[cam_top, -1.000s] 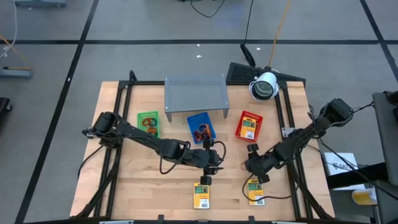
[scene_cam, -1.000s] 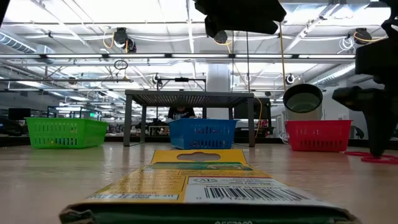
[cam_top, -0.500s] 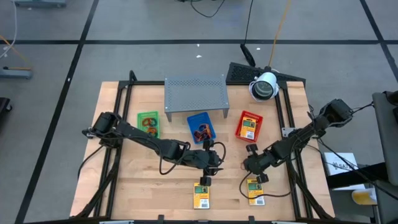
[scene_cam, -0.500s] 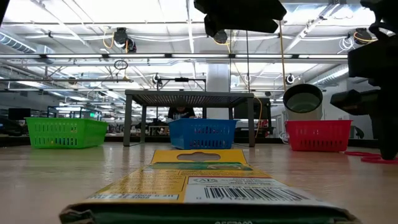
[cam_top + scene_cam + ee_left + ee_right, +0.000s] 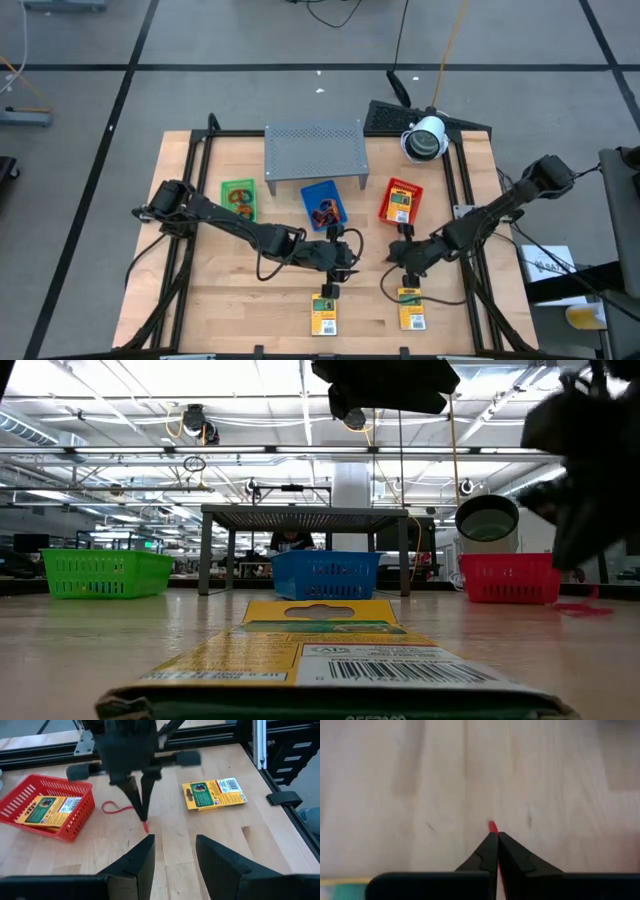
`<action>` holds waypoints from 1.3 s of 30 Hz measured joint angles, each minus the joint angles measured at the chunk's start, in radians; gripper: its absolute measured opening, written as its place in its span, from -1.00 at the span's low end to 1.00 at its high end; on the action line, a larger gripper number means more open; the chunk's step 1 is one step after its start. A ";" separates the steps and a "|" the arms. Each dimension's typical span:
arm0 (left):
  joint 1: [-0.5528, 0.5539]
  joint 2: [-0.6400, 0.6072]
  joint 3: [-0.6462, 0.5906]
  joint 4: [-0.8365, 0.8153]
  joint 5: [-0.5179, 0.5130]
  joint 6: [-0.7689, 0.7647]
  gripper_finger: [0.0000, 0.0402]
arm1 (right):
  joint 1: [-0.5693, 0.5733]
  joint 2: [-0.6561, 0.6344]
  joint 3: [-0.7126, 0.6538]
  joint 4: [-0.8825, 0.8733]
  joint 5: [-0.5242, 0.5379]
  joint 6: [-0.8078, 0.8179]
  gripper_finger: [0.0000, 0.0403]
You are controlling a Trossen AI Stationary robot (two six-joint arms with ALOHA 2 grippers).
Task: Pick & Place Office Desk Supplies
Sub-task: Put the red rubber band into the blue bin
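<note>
Right arm reaches in from the table's right edge, elbow bent, wrist tipped down. Right gripper (image 5: 142,812) pinched tight on a red rubber band (image 5: 116,809); one end of it peeks past the fingertips (image 5: 496,851) just over the wood. Band trails toward the red tray (image 5: 75,822), which holds yellow packets. Left arm stretches high across mid-table. Left gripper (image 5: 172,852) partly parted, holding nothing, above bare wood. Another yellow packet (image 5: 214,793) lies near the right gripper.

Three trays: green (image 5: 238,191), blue (image 5: 322,192), red (image 5: 385,203); two loose yellow packets (image 5: 324,313) (image 5: 411,309); one grey perforated shelf (image 5: 314,147); two arms
</note>
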 joint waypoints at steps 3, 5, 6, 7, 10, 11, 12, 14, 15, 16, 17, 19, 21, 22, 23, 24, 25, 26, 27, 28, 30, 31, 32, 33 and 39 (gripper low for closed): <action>0.000 0.000 0.000 -0.001 0.000 0.000 -0.24 | 0.000 -0.060 0.000 0.046 0.040 0.004 -1.00; 0.000 0.000 0.000 0.000 -0.001 0.000 -0.24 | 0.000 -0.099 0.000 0.097 0.077 -0.007 -1.00; 0.000 0.000 0.000 0.001 -0.001 0.000 -0.24 | 0.001 -0.118 0.000 0.114 0.096 -0.019 -1.00; 0.002 0.000 0.000 0.002 -0.004 0.000 -0.24 | 0.001 -0.133 0.000 0.136 0.112 -0.035 -1.00; 0.003 0.000 0.000 0.002 -0.047 0.000 -0.24 | 0.001 -0.174 0.000 0.220 0.156 -0.109 -1.00; 0.004 0.000 0.000 0.002 -0.070 0.000 -0.24 | 0.001 -0.184 0.000 0.250 0.168 -0.139 -1.00; 0.005 0.000 0.000 0.002 -0.093 -0.001 -0.24 | 0.001 -0.193 0.001 0.276 0.169 -0.170 -1.00; 0.008 0.000 0.000 0.001 -0.132 -0.001 -0.24 | 0.001 -0.208 0.002 0.311 0.170 -0.232 -1.00; 0.009 0.000 0.000 0.000 -0.150 -0.001 -0.24 | 0.001 -0.212 0.002 0.333 0.178 -0.255 -1.00; 0.011 0.000 0.000 0.000 -0.163 -0.002 -0.24 | 0.001 -0.214 0.002 0.352 0.199 -0.274 -1.00; 0.013 0.000 0.000 0.000 -0.175 -0.004 -0.24 | 0.001 -0.215 0.002 0.363 0.222 -0.291 -1.00; 0.018 0.000 0.000 -0.002 -0.189 -0.007 -0.24 | 0.001 -0.215 0.002 0.381 0.248 -0.321 -1.00; 0.025 0.000 0.000 -0.005 -0.196 -0.018 -0.24 | 0.001 -0.215 0.002 0.384 0.252 -0.331 -1.00; 0.030 0.000 0.000 -0.005 -0.196 -0.023 -0.24 | 0.001 -0.215 0.002 0.388 0.264 -0.337 -1.00; 0.035 0.000 0.000 -0.005 -0.195 -0.026 -0.24 | 0.001 -0.215 0.002 0.393 0.280 -0.344 -1.00; 0.040 0.000 0.000 -0.005 -0.195 -0.026 -0.24 | 0.001 -0.215 0.002 0.401 0.298 -0.352 -1.00; 0.044 0.000 0.000 -0.005 -0.195 -0.026 -0.24 | 0.001 -0.215 0.002 0.410 0.309 -0.363 -1.00; 0.049 0.000 0.000 -0.005 -0.195 -0.027 -0.24 | 0.001 -0.215 0.002 0.421 0.322 -0.373 -1.00; 0.053 0.000 0.000 -0.005 -0.194 -0.029 -0.24 | 0.001 -0.215 0.002 0.433 0.324 -0.380 -1.00; 0.058 0.000 0.000 -0.005 -0.189 -0.029 -0.24 | 0.001 -0.215 0.002 0.443 0.324 -0.391 -1.00; 0.067 0.000 0.000 -0.003 -0.168 -0.032 -0.24 | 0.001 -0.215 0.002 0.455 0.322 -0.406 -1.00; 0.072 0.000 0.000 0.000 -0.157 -0.036 -0.24 | 0.001 -0.215 0.002 0.460 0.321 -0.407 -1.00; 0.078 0.000 0.000 0.002 -0.146 -0.048 -0.24 | 0.001 -0.215 0.002 0.466 0.321 -0.408 -1.00; 0.083 0.000 0.000 0.006 -0.136 -0.066 -0.24 | 0.001 -0.215 0.002 0.470 0.321 -0.408 -1.00; 0.105 0.000 0.000 0.070 -0.058 -0.141 -0.24 | 0.001 -0.215 0.002 0.469 0.320 -0.408 -1.00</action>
